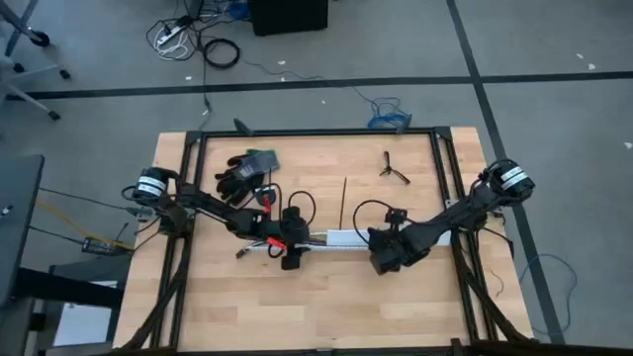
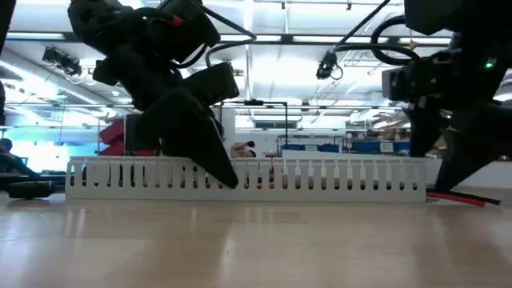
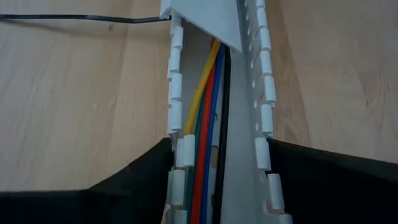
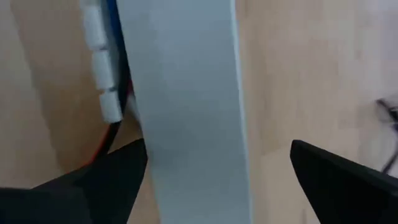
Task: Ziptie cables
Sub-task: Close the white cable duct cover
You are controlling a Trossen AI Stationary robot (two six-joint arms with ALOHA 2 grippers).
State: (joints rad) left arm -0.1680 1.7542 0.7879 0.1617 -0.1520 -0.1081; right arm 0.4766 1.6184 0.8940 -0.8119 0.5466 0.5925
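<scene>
A white slotted channel [image 1: 341,238] lies across the middle of the table. The cables [image 3: 208,124], in yellow, red, green, blue and black, run side by side inside it. Their ends [image 1: 252,247] stick out past its left end. A flat white lid [image 3: 211,22] covers the channel farther along. The thin black ziptie [image 1: 343,203] lies straight on the wood beyond the channel, untouched. My left gripper [image 1: 290,255] is shut on the channel near its middle. My right gripper [image 1: 384,259] stands open astride the lid, past the channel's right end. My left gripper [image 3: 221,146] pinches the channel's two slotted side walls [image 3: 177,152] between its two fingers, one finger outside each wall. The fingers come from above and lie across the channel. The channel rests flat on the table, and the cables run between the fingers untouched. My right gripper has one finger [image 4: 118,174] close against the lid's side, and I cannot tell whether it touches. The other finger [image 4: 336,180] stands clear of the lid.
A pair of black gloves [image 1: 247,173] lies at the far left of the table, and a small black forked clip [image 1: 394,170] at the far right. A black frame rail [image 1: 316,132] borders the tabletop. Bare wood lies toward the near edge [image 1: 326,307].
</scene>
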